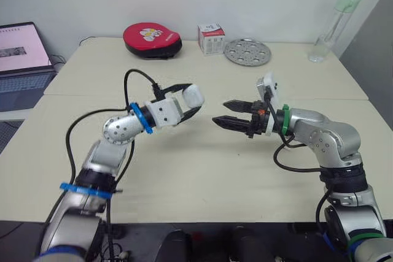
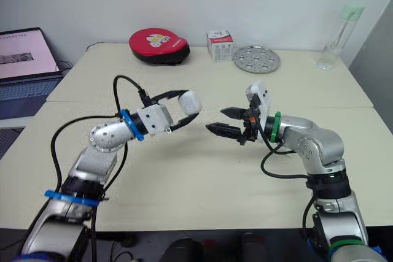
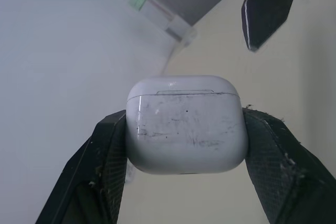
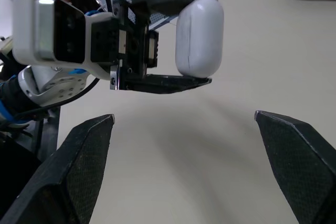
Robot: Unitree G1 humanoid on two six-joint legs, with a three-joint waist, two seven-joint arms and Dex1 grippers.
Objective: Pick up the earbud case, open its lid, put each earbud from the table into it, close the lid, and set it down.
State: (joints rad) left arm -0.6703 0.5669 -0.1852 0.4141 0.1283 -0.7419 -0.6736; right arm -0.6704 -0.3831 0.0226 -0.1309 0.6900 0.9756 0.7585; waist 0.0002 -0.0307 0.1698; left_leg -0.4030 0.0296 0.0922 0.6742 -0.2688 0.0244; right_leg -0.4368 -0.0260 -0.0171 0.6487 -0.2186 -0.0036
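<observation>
Earbud case (image 3: 186, 124) pinched in left end effector (image 1: 195, 100), lid closed.

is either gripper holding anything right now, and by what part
The left gripper holds the white earbud case, its fingers pinching two opposite sides below the closed lid. The right gripper is open and empty.

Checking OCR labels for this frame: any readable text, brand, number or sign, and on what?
No text is legible.
The small white box: red print, too small to read.
The laptop screen: content too blurred to read.
The red round case: a picture on the lid, no legible words.
The earbud case: scuff marks, no lettering seen.
</observation>
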